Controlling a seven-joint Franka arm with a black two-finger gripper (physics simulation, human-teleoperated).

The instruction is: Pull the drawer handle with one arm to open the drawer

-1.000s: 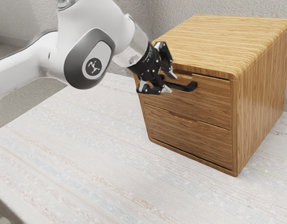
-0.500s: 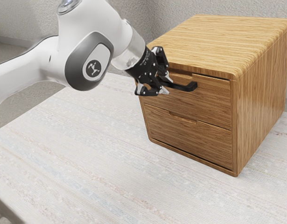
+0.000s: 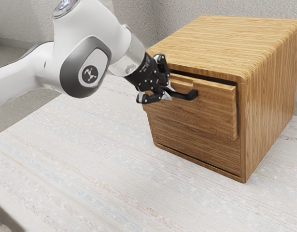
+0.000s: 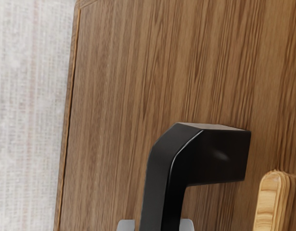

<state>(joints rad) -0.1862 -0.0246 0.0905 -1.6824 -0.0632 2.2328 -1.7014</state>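
Note:
A wooden cabinet point(image 3: 245, 53) with two drawers stands on the table. Its top drawer point(image 3: 206, 108) sticks out a little from the cabinet front, with a dark gap above it. A black bar handle point(image 3: 183, 94) is fixed to that drawer's front. My black gripper point(image 3: 160, 92) is shut on the handle at its end toward the exterior view's left. In the wrist view the black handle point(image 4: 186, 163) rises from just under my hand, against the drawer's wood front point(image 4: 138, 96).
The lower drawer point(image 3: 196, 140) sits flush in the cabinet. The pale woven tabletop point(image 3: 90, 169) spreads in front of the cabinet and to the exterior view's left. A grey wall point(image 3: 187, 9) stands behind.
My gripper has moved toward the exterior view's left with the handle in it. The top drawer has slid out of the cabinet, from flush to partly open.

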